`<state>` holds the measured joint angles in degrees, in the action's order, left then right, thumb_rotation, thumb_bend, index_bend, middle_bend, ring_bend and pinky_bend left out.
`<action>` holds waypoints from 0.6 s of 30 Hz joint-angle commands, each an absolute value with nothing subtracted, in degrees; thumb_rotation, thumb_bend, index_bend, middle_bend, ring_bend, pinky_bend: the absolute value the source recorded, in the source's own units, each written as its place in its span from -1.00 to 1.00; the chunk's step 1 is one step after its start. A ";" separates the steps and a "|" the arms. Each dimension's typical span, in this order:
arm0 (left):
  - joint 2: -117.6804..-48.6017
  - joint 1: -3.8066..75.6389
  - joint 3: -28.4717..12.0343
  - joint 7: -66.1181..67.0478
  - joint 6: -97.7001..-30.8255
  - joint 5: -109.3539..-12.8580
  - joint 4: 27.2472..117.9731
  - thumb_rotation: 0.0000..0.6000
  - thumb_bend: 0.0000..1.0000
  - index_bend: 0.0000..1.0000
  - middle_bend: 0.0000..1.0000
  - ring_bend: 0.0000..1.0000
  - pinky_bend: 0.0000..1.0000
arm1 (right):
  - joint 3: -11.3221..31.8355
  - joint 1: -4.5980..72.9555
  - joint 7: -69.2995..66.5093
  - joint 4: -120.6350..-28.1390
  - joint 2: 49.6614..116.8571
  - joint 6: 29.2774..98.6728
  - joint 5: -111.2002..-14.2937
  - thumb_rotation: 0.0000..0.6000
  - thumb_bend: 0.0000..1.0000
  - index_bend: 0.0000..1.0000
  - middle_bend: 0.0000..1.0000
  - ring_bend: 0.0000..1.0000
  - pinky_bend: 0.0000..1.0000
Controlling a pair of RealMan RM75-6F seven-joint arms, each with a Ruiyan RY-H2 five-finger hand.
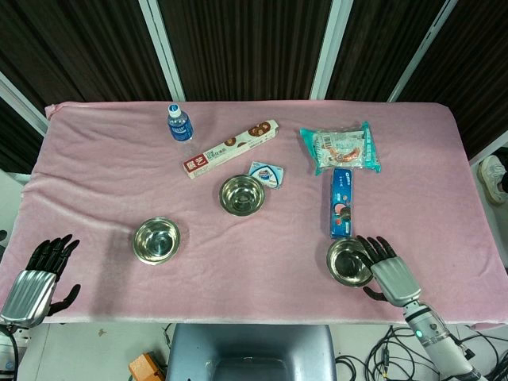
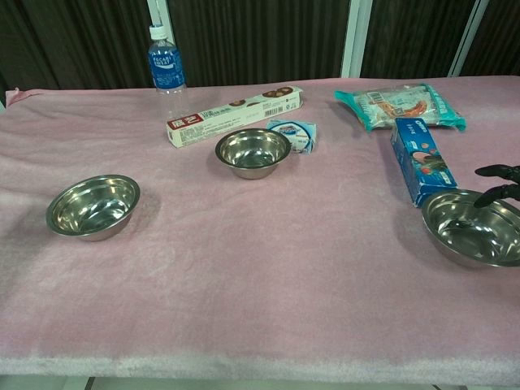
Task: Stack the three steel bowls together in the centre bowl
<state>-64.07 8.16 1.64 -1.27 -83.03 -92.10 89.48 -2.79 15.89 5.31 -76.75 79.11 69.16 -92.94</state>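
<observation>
Three steel bowls stand upright and apart on the pink cloth. The centre bowl (image 1: 242,194) (image 2: 253,152) is empty, as is the left bowl (image 1: 156,240) (image 2: 93,206). The right bowl (image 1: 348,262) (image 2: 475,227) sits near the front edge. My right hand (image 1: 386,266) (image 2: 497,183) is at that bowl's right rim, fingers spread and reaching over the rim, holding nothing that I can see. Over the table's front left corner, my left hand (image 1: 40,274) is open and empty, well away from the left bowl; the chest view does not show it.
A blue biscuit box (image 1: 342,202) (image 2: 421,158) lies just behind the right bowl. A small blue-white packet (image 1: 266,174) touches the centre bowl's far right side. Further back are a long biscuit box (image 1: 231,148), a water bottle (image 1: 179,123) and a teal snack bag (image 1: 341,148).
</observation>
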 commanded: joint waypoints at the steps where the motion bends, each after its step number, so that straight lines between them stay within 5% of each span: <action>1: -64.14 8.03 1.70 -1.07 -83.30 -92.33 89.57 1.00 -0.29 -1.00 -1.00 -1.00 -0.91 | -2.99 16.06 5.37 -76.71 79.13 68.82 -92.92 1.00 -0.33 -0.29 -1.00 -1.00 -1.00; 8: -64.18 8.27 1.62 -0.78 -82.84 -92.22 89.79 1.00 -0.29 -1.00 -1.00 -1.00 -0.91 | -3.98 16.61 5.08 -75.06 79.91 69.15 -94.64 1.00 -0.27 -0.21 -1.00 -1.00 -1.00; 18: -64.19 8.16 1.67 0.11 -82.73 -92.02 90.23 1.00 -0.29 -1.00 -1.00 -1.00 -0.91 | -4.75 17.67 3.56 -68.72 84.03 70.16 -97.28 1.00 -0.04 0.37 -0.83 -1.00 -1.00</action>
<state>-64.20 8.18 1.67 0.08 -82.71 -92.02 90.20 -4.64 17.49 3.86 -69.12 83.68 70.13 -97.06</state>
